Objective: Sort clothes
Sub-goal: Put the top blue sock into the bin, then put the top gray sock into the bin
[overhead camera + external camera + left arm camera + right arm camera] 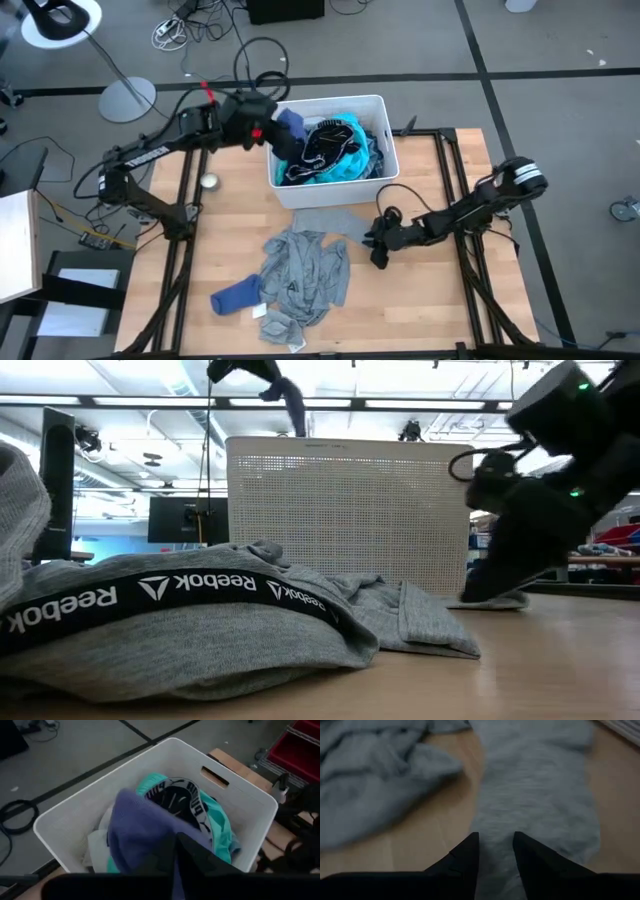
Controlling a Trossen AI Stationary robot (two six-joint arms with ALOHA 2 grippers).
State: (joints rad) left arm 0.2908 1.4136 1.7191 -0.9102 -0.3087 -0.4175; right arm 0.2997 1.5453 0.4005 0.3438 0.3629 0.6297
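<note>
My left gripper [268, 130] is shut on a blue sock [145, 825] above the near-left part of the white bin [335, 192]. The bin holds a turquoise top [350, 140] and a dark piece with a lettered band [175, 800]. My right gripper [495, 852] is low over the table in front of the bin. Its fingers are slightly apart at the end of a small flat grey cloth [540, 790]. A crumpled grey garment with a black Reebok waistband lies on the table's middle, and a second blue sock [235, 297] lies to its left. My left gripper pinches the blue sock by its upper end [165, 845] between its two fingers. The sock hangs slack below the gripper, lifted clear above the clothes in the bin; it also shows in the low view [292, 402]. My right gripper points slanting down at the grey cloth's end [495, 601]; I cannot tell whether it touches it.
A small round metal object [208, 182] lies on the table left of the bin. A white tag [260, 312] lies by the crumpled garment's near edge. Bare wood shows at the table's right and near-right parts.
</note>
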